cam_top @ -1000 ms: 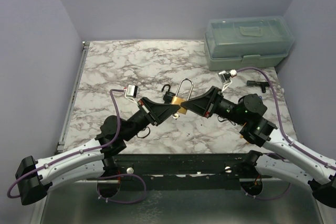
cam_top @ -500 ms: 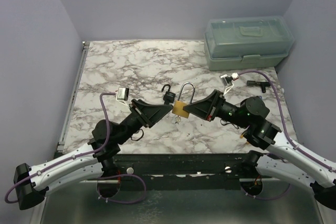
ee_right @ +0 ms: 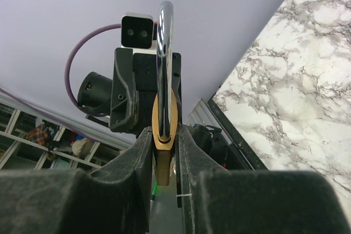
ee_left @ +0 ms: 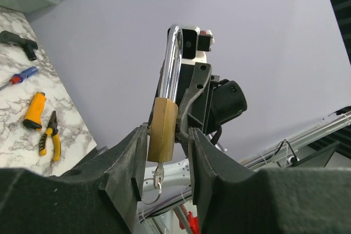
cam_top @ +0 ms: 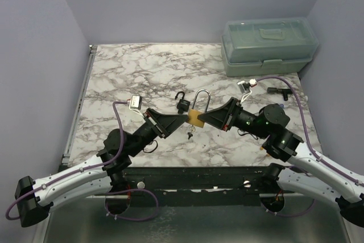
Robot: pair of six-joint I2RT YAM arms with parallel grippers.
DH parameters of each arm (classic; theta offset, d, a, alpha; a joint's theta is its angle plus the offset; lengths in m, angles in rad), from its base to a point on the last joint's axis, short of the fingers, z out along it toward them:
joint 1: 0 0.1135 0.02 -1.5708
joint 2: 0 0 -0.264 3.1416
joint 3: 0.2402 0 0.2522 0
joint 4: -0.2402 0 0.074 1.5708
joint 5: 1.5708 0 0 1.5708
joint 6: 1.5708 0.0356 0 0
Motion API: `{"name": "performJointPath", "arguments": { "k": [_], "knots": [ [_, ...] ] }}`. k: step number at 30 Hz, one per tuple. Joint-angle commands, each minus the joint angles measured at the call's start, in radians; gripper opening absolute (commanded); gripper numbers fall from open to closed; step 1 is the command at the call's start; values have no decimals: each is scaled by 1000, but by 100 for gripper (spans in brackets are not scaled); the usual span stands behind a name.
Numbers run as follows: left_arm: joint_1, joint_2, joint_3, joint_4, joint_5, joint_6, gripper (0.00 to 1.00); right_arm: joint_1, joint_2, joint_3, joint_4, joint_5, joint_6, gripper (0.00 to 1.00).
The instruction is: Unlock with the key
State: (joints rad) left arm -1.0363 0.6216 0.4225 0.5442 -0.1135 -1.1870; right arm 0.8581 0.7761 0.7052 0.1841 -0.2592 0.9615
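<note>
Right gripper [cam_top: 204, 117], seen from above, is clamped on a brass padlock [cam_top: 196, 119] and holds it clear of the marble table [cam_top: 142, 72], with its silver shackle standing up closed. The left gripper [cam_top: 185, 119] meets the lock from the opposite side. One key [cam_top: 190, 135] dangles just under the two tips, one smaller black padlock [cam_top: 182, 105] lies just beyond the left gripper, and one pale green toolbox [cam_top: 269, 41] sits well beyond the right gripper. That makes two padlocks in all. In the left wrist view, the left fingers [ee_left: 129, 160] are parted a little wider than the lock body, one on each side of its lower half. Neither is clamped on the brass yet, while both are still closing around it. The key hangs on a ring from the lock's base, low between these fingers. Off to that gripper's side lie one screwdriver [ee_left: 19, 76], one orange-handled tool [ee_left: 34, 110] and one pair of pliers [ee_left: 49, 135]. In the right wrist view, the right fingers [ee_right: 137, 157] pinch the lock edge-on with no gap, and the left gripper faces them directly behind it. No lettering on the brass is legible.
</note>
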Motion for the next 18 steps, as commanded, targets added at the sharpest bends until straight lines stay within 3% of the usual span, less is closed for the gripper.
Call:
{"name": "performJointPath", "arguments": {
  "k": [1, 6, 11, 15, 18],
  "knots": [
    [-3, 29, 19, 7, 42, 7, 40, 2, 0, 22, 73, 10, 3, 1],
    [-2, 36, 12, 7, 60, 4, 37, 1, 3, 28, 74, 12, 2, 1],
    [-2, 19, 1, 7, 59, 6, 21, 1, 2, 30, 66, 12, 1, 1],
    [-3, 7, 11, 6, 72, 29, 0, 1, 14, 30, 74, -12, 5, 1],
    [-2, 4, 16, 5, 78, 34, 0, 1, 30, 43, 71, -39, 3, 1]
  ]
}}
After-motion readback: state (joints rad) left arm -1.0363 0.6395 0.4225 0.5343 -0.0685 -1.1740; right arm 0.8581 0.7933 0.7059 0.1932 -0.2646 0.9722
